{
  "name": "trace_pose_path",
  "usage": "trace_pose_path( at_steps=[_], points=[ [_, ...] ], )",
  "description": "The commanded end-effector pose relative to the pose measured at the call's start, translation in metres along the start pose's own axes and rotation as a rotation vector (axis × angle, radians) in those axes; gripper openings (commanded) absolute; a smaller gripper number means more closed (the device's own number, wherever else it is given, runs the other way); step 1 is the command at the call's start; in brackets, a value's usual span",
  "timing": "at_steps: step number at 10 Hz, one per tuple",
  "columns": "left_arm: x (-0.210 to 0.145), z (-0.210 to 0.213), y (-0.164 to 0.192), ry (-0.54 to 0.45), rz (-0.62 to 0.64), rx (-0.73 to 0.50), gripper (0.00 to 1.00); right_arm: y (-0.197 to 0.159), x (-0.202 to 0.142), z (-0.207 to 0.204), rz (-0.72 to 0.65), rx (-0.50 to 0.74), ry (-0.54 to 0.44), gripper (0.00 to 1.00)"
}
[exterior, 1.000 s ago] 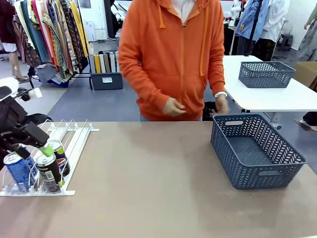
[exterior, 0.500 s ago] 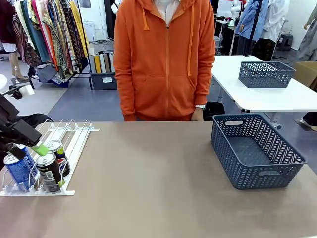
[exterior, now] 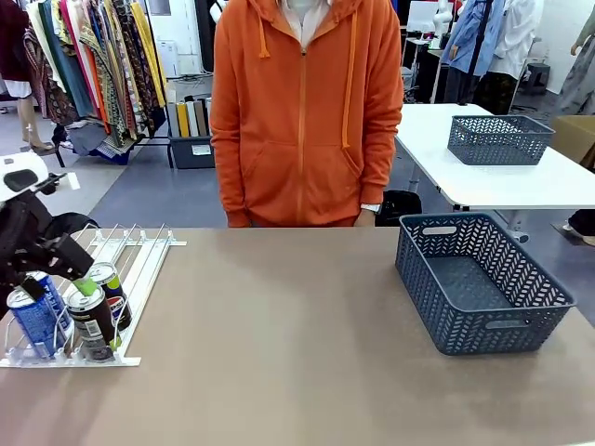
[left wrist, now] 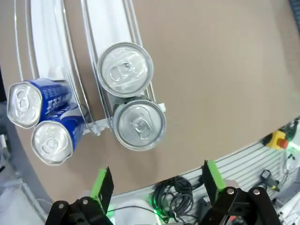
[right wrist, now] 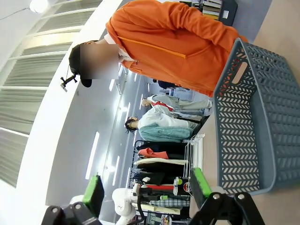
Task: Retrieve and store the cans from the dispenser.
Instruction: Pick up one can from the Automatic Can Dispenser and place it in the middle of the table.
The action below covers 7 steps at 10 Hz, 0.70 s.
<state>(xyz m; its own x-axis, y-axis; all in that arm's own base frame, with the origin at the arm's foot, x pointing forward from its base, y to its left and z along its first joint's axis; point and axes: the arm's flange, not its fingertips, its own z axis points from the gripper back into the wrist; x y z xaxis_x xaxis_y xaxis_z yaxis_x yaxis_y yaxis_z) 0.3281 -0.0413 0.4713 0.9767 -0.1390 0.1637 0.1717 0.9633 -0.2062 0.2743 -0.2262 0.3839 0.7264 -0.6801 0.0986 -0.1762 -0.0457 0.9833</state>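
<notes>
Left tool (left wrist: 157, 183): my jaws are spread wide, the green pads stand well apart, and nothing is held; the tool hangs over the near end of the dispenser (exterior: 139, 253), which lies flat on the left part of the counter (exterior: 297, 362).

Right tool (right wrist: 146, 190): jaws apart, nothing between the pads; it points across the counter toward the basket (exterior: 507, 325).

Cans: four stand upright at the dispenser's near end, silver tops up; two blue cans (left wrist: 37, 124) share the outer lane, one behind the other and touching; two black cans (left wrist: 133, 96) share the next lane toward the counter's middle, also touching; the nearer black can stands against the front lip. In the left wrist view all four tops lie beyond my pads and none sits between them; in the front view one pad sits just above the black cans.

Behind the cans, the dispenser's rails run toward the far edge with nothing on them.

Basket: blue-grey, on the right part of the counter, well apart from the dispenser; no can lies in it.

Far side: a person (exterior: 302, 111) in an orange hooded top stands at the counter's edge, arms down.
</notes>
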Motion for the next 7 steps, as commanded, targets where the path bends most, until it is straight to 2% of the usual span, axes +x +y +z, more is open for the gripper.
trace_pose_path(
  at_steps=[1, 7],
  points=[
    [0.002, -0.02, 0.005, 0.021, 0.054, 0.035, 1.0, 0.005, -0.002, 0.002, -0.015, 0.002, 0.008, 1.0],
    [0.019, -0.072, 0.017, 0.045, 0.062, 0.009, 1.0, 0.005, -0.002, 0.002, -0.015, 0.002, 0.008, 1.0]
  ],
)
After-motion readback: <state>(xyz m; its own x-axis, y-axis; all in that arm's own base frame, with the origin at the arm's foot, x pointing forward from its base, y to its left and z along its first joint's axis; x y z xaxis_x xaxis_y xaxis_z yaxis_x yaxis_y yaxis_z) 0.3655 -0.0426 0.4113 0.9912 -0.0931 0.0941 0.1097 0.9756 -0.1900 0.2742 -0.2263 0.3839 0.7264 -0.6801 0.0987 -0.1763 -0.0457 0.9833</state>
